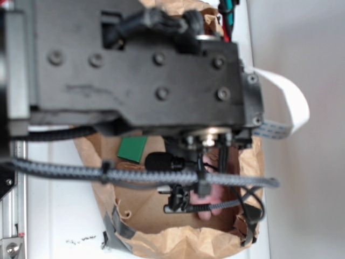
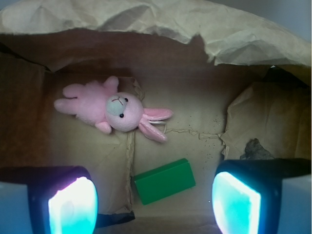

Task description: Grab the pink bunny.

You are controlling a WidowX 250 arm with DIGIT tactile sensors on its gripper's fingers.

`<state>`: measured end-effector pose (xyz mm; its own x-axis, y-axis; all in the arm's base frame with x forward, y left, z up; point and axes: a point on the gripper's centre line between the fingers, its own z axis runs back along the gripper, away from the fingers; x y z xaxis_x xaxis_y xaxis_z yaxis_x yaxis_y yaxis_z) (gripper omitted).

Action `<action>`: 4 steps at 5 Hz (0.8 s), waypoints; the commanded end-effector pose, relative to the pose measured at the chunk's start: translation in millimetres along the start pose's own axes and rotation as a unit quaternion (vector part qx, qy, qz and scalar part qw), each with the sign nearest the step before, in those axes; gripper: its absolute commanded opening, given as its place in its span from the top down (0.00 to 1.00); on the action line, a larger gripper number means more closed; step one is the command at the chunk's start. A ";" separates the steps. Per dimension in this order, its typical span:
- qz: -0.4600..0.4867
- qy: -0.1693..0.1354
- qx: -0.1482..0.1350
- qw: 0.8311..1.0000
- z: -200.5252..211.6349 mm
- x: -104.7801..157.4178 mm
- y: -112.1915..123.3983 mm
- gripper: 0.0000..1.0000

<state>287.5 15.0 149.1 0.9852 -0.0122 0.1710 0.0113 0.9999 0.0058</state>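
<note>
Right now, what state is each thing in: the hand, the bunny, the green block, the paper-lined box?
hand: open, fingers wide apart, holding nothing.
pink bunny: lying face up on the box floor, ears pointing right, not grasped, ahead of the left finger.
green block: lying flat on the floor between the fingers, apart from the bunny, untouched.
paper-lined box: open on top, paper crumpled and torn at the rim.
</note>
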 end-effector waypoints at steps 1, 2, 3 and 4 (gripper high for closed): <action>0.010 -0.024 0.003 1.000 15.0 6.0 5.4 0.00; -0.070 -0.021 -0.011 0.997 2.0 6.4 13.6 0.00; -0.126 -0.042 -0.012 0.991 -2.1 10.6 15.5 0.00; -0.195 -0.049 -0.012 0.979 -16.6 13.6 16.0 0.00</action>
<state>297.4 23.6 118.1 0.8858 -0.4140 0.2095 0.4148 0.9089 0.0424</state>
